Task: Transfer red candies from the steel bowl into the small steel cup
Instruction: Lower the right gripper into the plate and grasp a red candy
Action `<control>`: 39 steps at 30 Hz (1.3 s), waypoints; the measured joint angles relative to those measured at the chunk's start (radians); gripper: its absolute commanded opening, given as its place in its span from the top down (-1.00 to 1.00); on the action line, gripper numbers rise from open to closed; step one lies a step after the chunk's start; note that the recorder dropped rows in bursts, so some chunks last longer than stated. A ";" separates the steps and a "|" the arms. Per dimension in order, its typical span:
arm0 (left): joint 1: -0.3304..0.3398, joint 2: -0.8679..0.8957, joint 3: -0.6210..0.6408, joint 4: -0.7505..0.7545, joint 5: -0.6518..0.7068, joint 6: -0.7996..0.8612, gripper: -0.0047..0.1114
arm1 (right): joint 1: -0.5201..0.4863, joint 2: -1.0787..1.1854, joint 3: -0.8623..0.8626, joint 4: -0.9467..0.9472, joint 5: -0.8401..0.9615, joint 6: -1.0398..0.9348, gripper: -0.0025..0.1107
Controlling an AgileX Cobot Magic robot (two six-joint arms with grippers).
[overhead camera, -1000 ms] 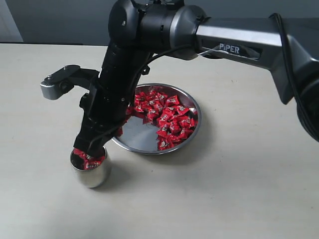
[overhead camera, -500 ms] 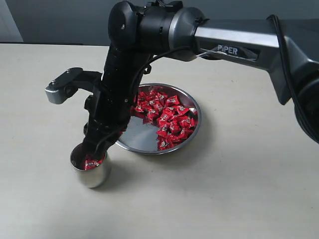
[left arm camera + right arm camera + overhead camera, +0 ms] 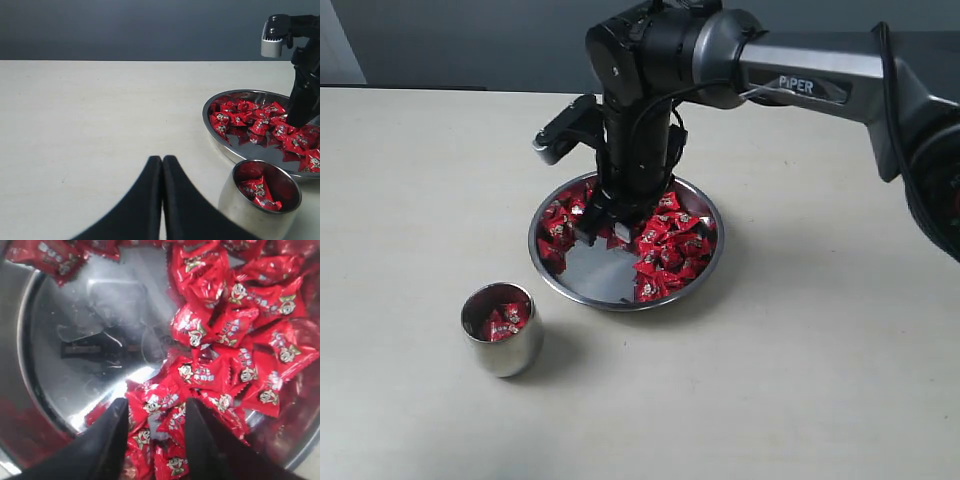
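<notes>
The only legible lettering is the white word "PIPER" on the grey link of the right arm (image 3: 820, 75), at the upper right of the exterior view, while the silver-white printing on the red candies (image 3: 200, 372) is too blurred to read.

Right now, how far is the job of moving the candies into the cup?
Done: a few red candies lie in the small steel cup. In hand: nothing is held; the right claw hangs open, low over the pile in the steel bowl. Left: most candies are in the bowl, so probably many trips remain.
</notes>
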 measured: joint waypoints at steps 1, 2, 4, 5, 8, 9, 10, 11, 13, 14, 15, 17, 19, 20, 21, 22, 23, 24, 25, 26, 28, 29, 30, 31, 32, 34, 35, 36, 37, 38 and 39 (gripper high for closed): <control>0.000 0.000 0.000 0.000 0.000 0.000 0.91 | -0.007 0.009 0.000 0.006 0.004 0.003 0.31; 0.000 0.000 0.000 0.000 0.000 0.000 0.91 | -0.010 0.018 0.000 0.011 0.004 0.004 0.31; 0.000 0.000 0.000 0.000 0.000 0.000 0.91 | -0.015 0.030 0.000 0.013 -0.008 0.010 0.31; 0.000 0.000 0.000 0.000 0.000 0.000 0.91 | -0.016 0.037 0.000 0.015 -0.026 0.011 0.31; 0.000 0.000 0.000 0.000 0.000 0.000 0.91 | -0.016 0.048 0.000 0.034 -0.105 0.012 0.31; 0.000 0.000 0.000 0.000 0.000 0.000 0.91 | -0.016 0.052 0.000 0.049 -0.156 0.013 0.31; 0.000 0.000 0.000 0.000 0.000 0.000 0.91 | -0.016 0.052 0.000 0.049 -0.182 0.019 0.31; 0.000 0.000 0.000 0.000 0.000 0.000 0.91 | -0.016 0.052 0.000 0.049 -0.200 0.024 0.31; 0.000 0.000 0.000 0.000 0.000 0.000 0.91 | -0.016 0.052 0.000 0.029 -0.229 0.051 0.31; 0.000 0.000 0.000 0.000 0.000 0.000 0.91 | -0.016 0.052 0.000 -0.002 -0.240 0.078 0.31; 0.000 0.000 0.000 0.000 0.000 0.000 0.91 | -0.016 0.052 0.000 -0.010 -0.245 0.086 0.31; 0.000 0.000 0.000 0.000 0.000 0.000 0.91 | -0.016 0.052 0.000 -0.017 -0.245 0.095 0.31; 0.000 0.000 0.000 0.000 0.000 0.000 0.91 | -0.016 0.052 0.000 -0.017 -0.245 0.100 0.31; 0.000 0.000 0.000 0.000 0.000 0.000 0.91 | -0.016 0.052 0.000 -0.017 -0.245 0.103 0.31; 0.000 0.000 0.000 0.000 0.000 0.000 0.91 | -0.016 0.052 0.000 -0.017 -0.245 0.104 0.31; 0.000 0.000 0.000 0.000 0.000 0.000 0.91 | -0.016 0.064 0.000 -0.017 -0.239 0.104 0.31; 0.000 0.000 0.000 0.000 0.000 0.000 0.91 | -0.016 0.070 0.000 -0.017 -0.233 0.104 0.31; 0.000 0.000 0.000 0.000 0.000 0.000 0.91 | -0.016 0.085 0.000 -0.018 -0.218 0.104 0.31; 0.000 0.000 0.000 0.000 0.000 0.000 0.91 | -0.016 0.097 0.000 -0.018 -0.210 0.104 0.31; 0.000 0.000 0.000 0.000 0.000 0.000 0.91 | -0.016 0.112 0.000 -0.020 -0.205 0.104 0.31; 0.000 0.000 0.000 0.000 0.000 0.000 0.91 | -0.016 0.118 0.000 -0.023 -0.205 0.104 0.31; 0.000 0.000 0.000 0.000 0.000 0.000 0.91 | -0.016 0.118 0.000 -0.025 -0.205 0.104 0.31; 0.000 0.000 0.000 0.000 0.000 0.000 0.91 | -0.016 0.118 0.000 -0.025 -0.205 0.104 0.35; 0.000 0.000 0.000 0.000 0.000 0.000 0.91 | -0.016 0.118 0.000 -0.025 -0.205 0.104 0.42; 0.000 0.000 0.000 0.000 0.000 0.000 0.91 | -0.016 0.118 0.000 -0.025 -0.203 0.104 0.51; 0.000 0.000 0.000 0.000 0.000 0.000 0.91 | -0.016 0.118 0.000 -0.029 -0.201 0.104 0.78; 0.000 0.000 0.000 0.000 0.000 0.000 0.91 | -0.016 0.118 0.000 -0.033 -0.201 0.104 0.92; 0.000 0.000 0.000 0.000 0.000 0.000 0.91 | -0.016 0.118 0.000 -0.034 -0.201 0.104 0.96; 0.000 0.000 0.000 0.000 0.000 0.000 0.91 | -0.016 0.118 0.000 -0.034 -0.201 0.104 0.95; 0.000 0.000 0.000 0.000 0.000 0.000 0.91 | -0.018 0.118 0.000 -0.034 -0.200 0.107 0.95; 0.000 0.000 0.000 0.000 0.000 0.000 0.91 | -0.018 0.118 0.000 -0.034 -0.198 0.107 0.95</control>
